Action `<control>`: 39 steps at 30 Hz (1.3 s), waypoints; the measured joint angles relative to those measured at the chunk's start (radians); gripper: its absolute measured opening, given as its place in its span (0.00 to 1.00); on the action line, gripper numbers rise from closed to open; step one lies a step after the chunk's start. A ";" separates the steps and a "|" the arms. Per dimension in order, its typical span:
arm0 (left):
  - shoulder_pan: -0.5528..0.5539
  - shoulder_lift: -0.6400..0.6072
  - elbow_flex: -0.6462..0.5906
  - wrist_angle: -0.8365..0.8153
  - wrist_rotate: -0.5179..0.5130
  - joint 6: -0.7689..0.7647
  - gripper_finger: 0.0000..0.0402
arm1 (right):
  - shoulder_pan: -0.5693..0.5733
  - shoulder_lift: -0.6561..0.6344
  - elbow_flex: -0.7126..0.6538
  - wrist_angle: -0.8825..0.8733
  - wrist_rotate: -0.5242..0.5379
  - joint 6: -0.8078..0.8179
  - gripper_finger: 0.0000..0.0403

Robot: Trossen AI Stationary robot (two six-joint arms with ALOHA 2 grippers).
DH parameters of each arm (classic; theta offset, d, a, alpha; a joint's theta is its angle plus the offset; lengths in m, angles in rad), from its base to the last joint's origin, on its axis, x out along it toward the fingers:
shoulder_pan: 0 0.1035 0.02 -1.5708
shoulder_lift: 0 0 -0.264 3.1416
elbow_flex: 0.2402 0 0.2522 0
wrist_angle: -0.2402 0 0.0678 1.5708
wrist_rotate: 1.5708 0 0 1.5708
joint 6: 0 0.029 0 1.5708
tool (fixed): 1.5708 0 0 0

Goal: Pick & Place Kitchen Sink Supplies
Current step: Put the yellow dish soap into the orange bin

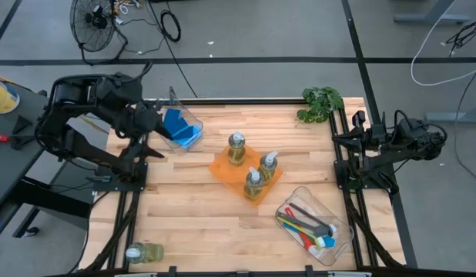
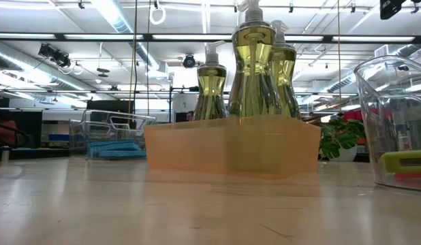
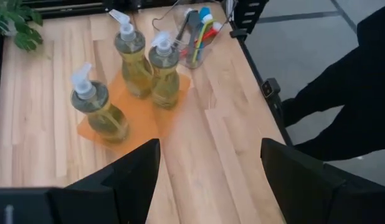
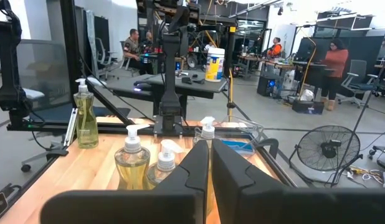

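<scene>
Three clear pump bottles of yellowish soap (image 1: 253, 165) stand upright on an orange tray (image 1: 222, 168) at the table's middle; they also show in the left wrist view (image 3: 139, 62). A fourth bottle (image 1: 142, 252) stands at the near left corner. Blue sponges (image 1: 179, 127) lie in a clear bin at the far left. Coloured brushes (image 1: 307, 227) lie in a clear bin at the near right. My left gripper (image 3: 210, 146) is open and empty above the left side, beside the sponge bin (image 1: 155, 121). My right gripper (image 4: 210, 155) is shut and empty at the right edge (image 1: 352, 138).
A green leafy plant (image 1: 321, 102) sits at the far right corner. Bare wood lies between the tray and the near edge (image 1: 207, 231). Metal frames run along both side edges. A dark sleeve (image 3: 354, 93) shows beyond the near edge; people stand in the room behind.
</scene>
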 joint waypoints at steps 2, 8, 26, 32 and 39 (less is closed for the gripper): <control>0.000 0.004 0.000 0.000 0.000 0.001 0.71 | 0.000 0.000 0.000 0.000 0.000 0.000 0.05; -0.073 0.001 -0.073 0.018 -0.001 -0.013 0.71 | 0.000 0.000 0.000 0.000 0.000 0.000 0.05; -0.457 -0.120 -0.483 0.355 -0.035 -0.248 0.71 | 0.000 0.000 0.000 0.000 0.000 0.000 0.05; -0.552 -0.193 -0.627 0.463 -0.039 -0.279 0.71 | 0.000 0.000 0.000 0.000 0.000 0.000 0.05; -0.660 -0.280 -0.752 0.503 -0.046 -0.328 0.71 | 0.000 0.000 0.000 0.000 0.000 0.000 0.05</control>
